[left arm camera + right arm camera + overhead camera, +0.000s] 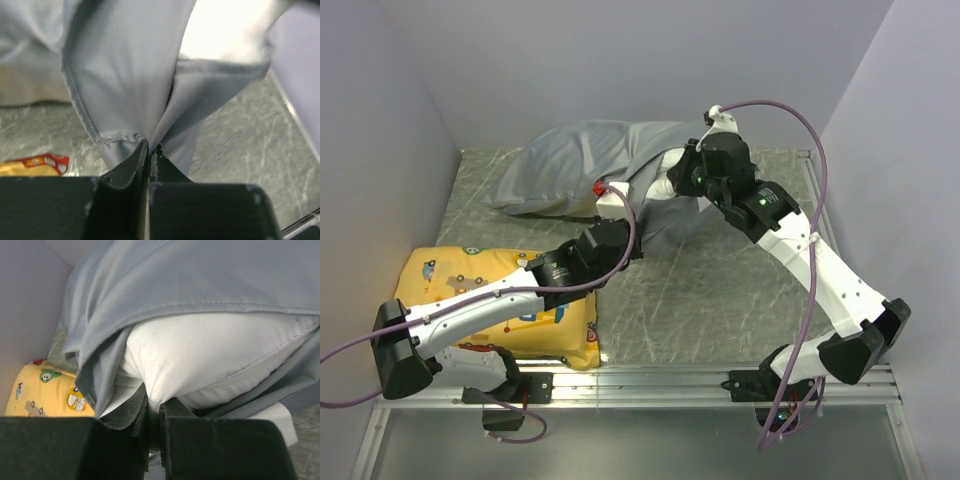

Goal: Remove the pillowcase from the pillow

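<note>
Left gripper is pinching the pillowcase. Its jaws are pressed together on a gathered fold of grey fabric, right by the stitched hem. The cloth is fanning up and away from the fingertips. A bright white patch of the pillow is showing above and to the right of the jaws, inside the cover's opening. The red corner of the yellow cushion is showing to the left of the jaws.

Right gripper is pinching the pillow, jaws nearly together with a bulge of white fabric caught between them. The plump white body is sitting just above and right of the tips. The grey cover is draping over it from above and hanging down on the jaws' left side. The yellow cushion is lying well to the left of these jaws.

From overhead both grippers are working at the open end of the cover, close together, with the covered bulk stretching off to their left.
</note>
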{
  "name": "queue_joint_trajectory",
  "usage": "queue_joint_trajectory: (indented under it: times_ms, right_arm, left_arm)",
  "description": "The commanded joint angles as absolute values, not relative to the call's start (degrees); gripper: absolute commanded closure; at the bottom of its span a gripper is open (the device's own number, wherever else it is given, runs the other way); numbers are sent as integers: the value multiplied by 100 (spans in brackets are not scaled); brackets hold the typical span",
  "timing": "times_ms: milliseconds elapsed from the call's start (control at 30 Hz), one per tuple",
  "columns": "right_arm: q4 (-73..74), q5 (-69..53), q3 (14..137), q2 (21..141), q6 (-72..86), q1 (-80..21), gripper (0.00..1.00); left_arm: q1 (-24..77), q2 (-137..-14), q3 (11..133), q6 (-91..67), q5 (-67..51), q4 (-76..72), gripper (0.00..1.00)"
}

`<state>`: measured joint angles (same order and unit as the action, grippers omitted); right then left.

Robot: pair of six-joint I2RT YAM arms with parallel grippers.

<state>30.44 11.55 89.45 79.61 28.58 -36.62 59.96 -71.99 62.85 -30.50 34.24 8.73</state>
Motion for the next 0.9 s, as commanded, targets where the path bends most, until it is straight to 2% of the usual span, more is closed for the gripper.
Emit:
queue_joint_trajectory:
  times_ms: [0, 167, 267, 400, 533, 600, 700, 867]
  right_arm:
    - [2584, 1485, 9597, 7954, 2646, -3683, 100]
    - [2882, 1477, 10229, 8209, 2610, -3647, 100]
    - [2953, 1468, 10318, 8131, 2645, -3639, 100]
    - [2857, 1354, 9872, 7648, 2759, -3604, 100]
    - [2400, 1073, 8625, 6857, 3058, -3560, 100]
    - [2110, 950, 7764, 6402, 3304, -3551, 100]
    - [1452, 417, 6446, 5978, 3629, -3559, 100]
    - [863, 448, 4573, 5520, 3911, -3779, 100]
  left_arm:
    - [6029, -7067, 5828, -3278, 3498, 826, 95]
    - [5968, -7163, 5205, -3805, 3612, 826, 96]
    - [5337, -7146, 4871, -4209, 3245, 705, 99]
    - [3749, -7049, 4430, -4535, 2102, 54, 100]
    - [2718, -7653, 4596, -4920, 1680, -105, 100]
    - [2235, -7944, 4649, -5088, 1075, -437, 99]
    - [2083, -8506, 4938, -5247, 668, -650, 98]
    - [2074, -9017, 5396, -5203, 449, -721, 81]
